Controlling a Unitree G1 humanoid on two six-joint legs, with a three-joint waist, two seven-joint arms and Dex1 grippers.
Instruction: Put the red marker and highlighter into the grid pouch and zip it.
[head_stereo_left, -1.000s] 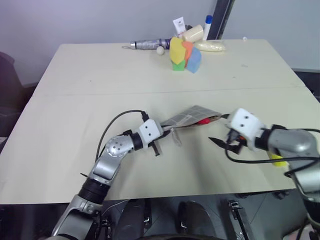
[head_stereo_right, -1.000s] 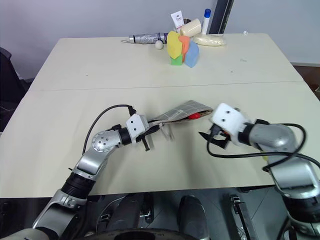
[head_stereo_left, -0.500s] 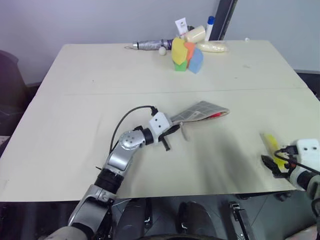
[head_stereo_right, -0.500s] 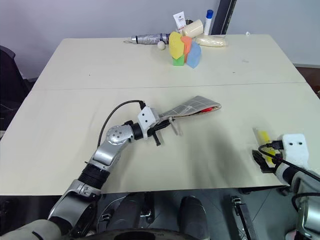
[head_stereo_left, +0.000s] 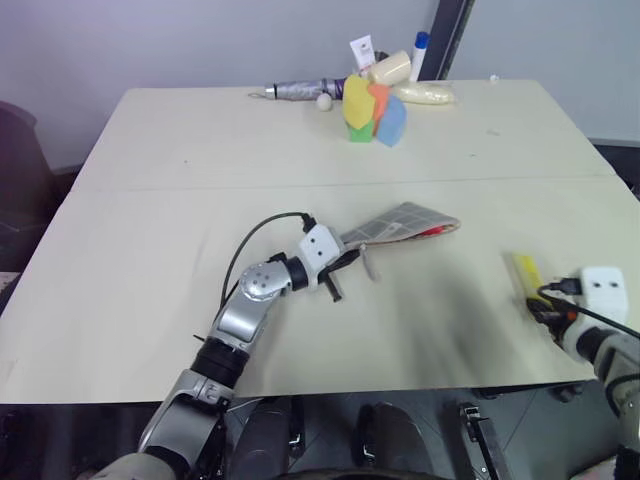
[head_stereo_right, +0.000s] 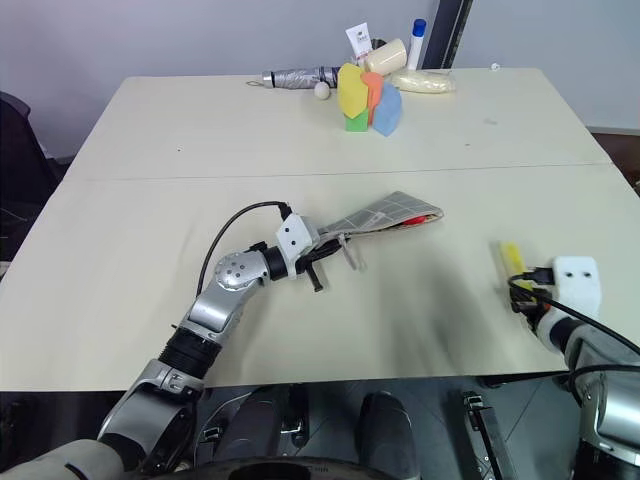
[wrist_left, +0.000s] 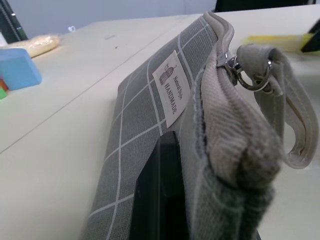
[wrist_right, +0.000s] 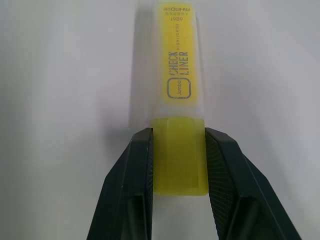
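Observation:
The grid pouch (head_stereo_left: 400, 222) lies mid-table, grey with white lines and a white label (wrist_left: 172, 87). My left gripper (head_stereo_left: 342, 264) is shut on its near end by the zipper pull (wrist_left: 250, 75). The red marker's red end (head_stereo_left: 432, 231) peeks out of the pouch's far, open end. The yellow highlighter (head_stereo_left: 526, 272) lies flat near the table's right front. My right gripper (wrist_right: 179, 145) has come down over its near end, and both fingers (wrist_right: 137, 165) press against its sides.
Coloured foam blocks (head_stereo_left: 372, 108), a folded umbrella (head_stereo_left: 300, 90), a white ball, a tube and bottles stand at the table's far edge. The table's front edge (head_stereo_left: 480, 372) runs just behind my right gripper.
My right gripper has swung from beside the pouch's open end to the right front of the table and closed on the highlighter. The left gripper keeps its hold on the pouch.

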